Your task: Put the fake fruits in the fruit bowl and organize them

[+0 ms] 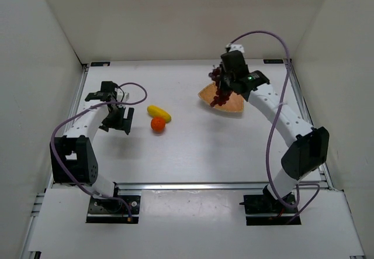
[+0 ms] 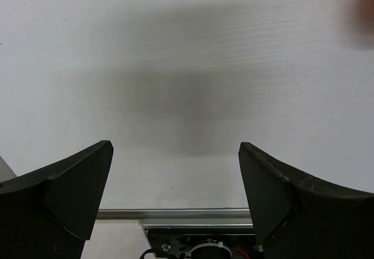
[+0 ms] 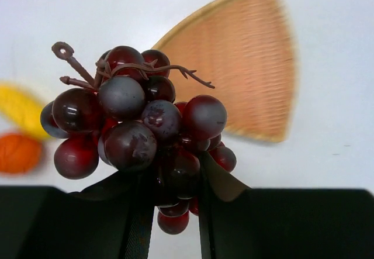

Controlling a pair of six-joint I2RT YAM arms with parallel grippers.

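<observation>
My right gripper [image 1: 222, 86] is shut on the dark purple-red grape bunch [image 3: 137, 130] and holds it above the tan woven fruit bowl [image 1: 229, 103], which lies at the back right. In the right wrist view the bowl [image 3: 245, 66] shows behind the grapes. The yellow lemon-like piece [image 1: 159, 113] and the round orange [image 1: 158, 124] lie together on the table left of centre; both show blurred in the right wrist view, the lemon [image 3: 22, 110] above the orange [image 3: 18, 152]. My left gripper [image 1: 121, 120] is open and empty, just left of the orange.
White walls enclose the table on the left, back and right. An aluminium rail [image 1: 187, 185] runs along the near edge by the arm bases. The left wrist view shows bare white table and the rail [image 2: 175, 214].
</observation>
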